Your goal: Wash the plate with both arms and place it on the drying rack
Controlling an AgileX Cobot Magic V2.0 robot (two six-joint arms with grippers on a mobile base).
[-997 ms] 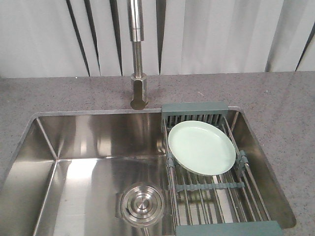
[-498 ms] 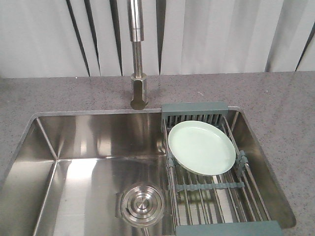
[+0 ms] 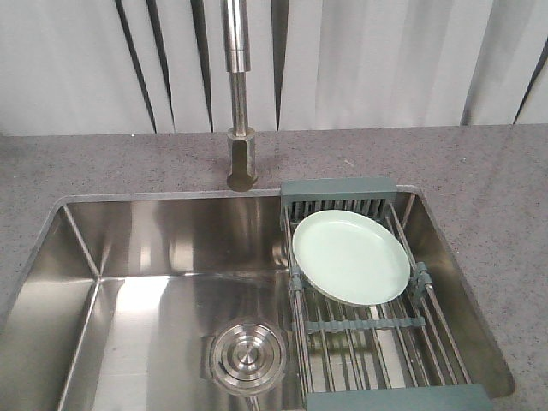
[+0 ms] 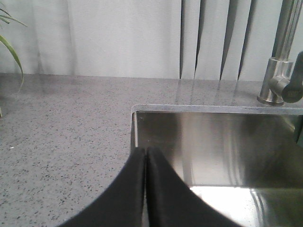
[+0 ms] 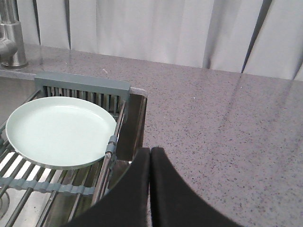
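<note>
We see sink (image 3: 154, 257), rack (image 3: 377, 325) spanning its right side, plate (image 3: 351, 255) lying on rack's far half. Left gripper (image 4: 145, 156) fingers pressed together, empty, over sink's left corner. Right gripper (image 5: 150, 156) likewise closed, empty, beside rack.

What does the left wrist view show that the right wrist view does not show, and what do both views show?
Only the left wrist view shows a plant leaf and the shut left gripper. Only the right wrist view shows the plate lying on the drying rack, and the shut right gripper. Both show the faucet, the grey countertop and the sink.
</note>
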